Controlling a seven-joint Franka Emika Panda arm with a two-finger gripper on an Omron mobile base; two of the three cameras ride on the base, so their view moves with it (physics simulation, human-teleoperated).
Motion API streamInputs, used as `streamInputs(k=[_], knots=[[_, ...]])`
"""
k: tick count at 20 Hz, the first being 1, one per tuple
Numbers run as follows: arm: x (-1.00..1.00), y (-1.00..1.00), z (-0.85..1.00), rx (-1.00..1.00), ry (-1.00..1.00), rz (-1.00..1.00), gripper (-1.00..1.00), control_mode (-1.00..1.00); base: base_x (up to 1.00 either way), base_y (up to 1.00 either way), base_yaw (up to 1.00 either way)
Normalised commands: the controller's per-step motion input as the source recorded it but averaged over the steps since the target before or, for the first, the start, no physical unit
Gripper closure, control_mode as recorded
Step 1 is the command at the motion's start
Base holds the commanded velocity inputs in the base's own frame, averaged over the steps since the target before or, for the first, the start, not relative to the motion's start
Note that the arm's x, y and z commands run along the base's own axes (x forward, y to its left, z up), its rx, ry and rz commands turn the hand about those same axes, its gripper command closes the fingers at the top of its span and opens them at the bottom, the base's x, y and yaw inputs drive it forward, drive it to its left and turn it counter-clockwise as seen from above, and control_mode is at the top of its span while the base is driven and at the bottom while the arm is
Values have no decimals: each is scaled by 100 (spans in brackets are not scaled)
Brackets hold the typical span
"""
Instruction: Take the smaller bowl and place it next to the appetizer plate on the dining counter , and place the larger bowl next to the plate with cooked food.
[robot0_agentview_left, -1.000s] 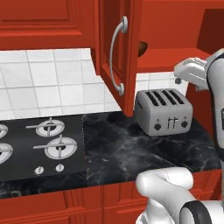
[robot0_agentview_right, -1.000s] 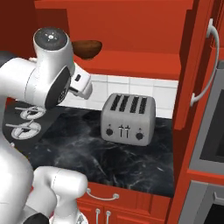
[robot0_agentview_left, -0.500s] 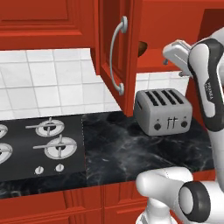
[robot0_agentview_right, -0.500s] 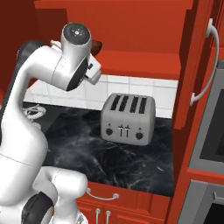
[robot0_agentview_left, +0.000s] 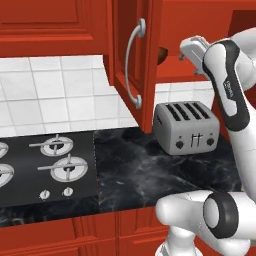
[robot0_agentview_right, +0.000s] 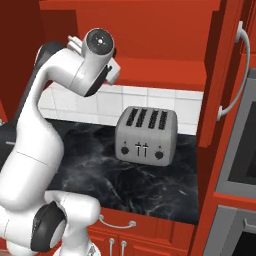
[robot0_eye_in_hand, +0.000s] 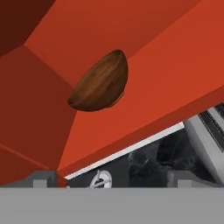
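Four round silver burners sit on the black glass cooktop (robot0_agentview_left: 47, 167) at the far left of the black marble surface (robot0_agentview_left: 135, 170), well to the left of the silver four-slot toaster (robot0_agentview_left: 186, 128). Between cooktop and toaster, above the surface, the red wooden cabinet door (robot0_agentview_left: 136, 60) with its curved metal handle stands swung open toward the camera. Just right of that door's edge, up and to the left of the toaster, a sliver of the small dark brown glossy bowl (robot0_agentview_left: 162, 54) shows on the red cabinet shelf (robot0_agentview_right: 165, 67). In the hand view the bowl (robot0_eye_in_hand: 101, 83) rests alone on that shelf near the inner corner of the cabinet, rim up in the room though the view is rolled. The white arm's end effector (robot0_agentview_left: 192, 50) is raised to shelf height above the toaster, just right of the bowl and apart from it, pointing in at the shelf. Its two light grey fingertips (robot0_eye_in_hand: 43, 177) stand spread wide with nothing between them. Right of the toaster, a second open red door (robot0_agentview_right: 225, 80) hangs beside a steel oven front (robot0_agentview_right: 240, 150).
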Motion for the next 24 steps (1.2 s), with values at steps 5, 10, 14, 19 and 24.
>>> streamInputs(k=[5,10,14,19,24], knots=[[92,8,1,0,0,0,-100,-100,0,0,0],[81,7,1,0,0,0,-100,-100,0,0,0],[69,13,0,0,0,0,-100,-100,0,0,0],[61,9,0,-2,0,0,-100,-100,0,0,0],[31,5,0,-2,3,0,-100,-100,0,0,0]])
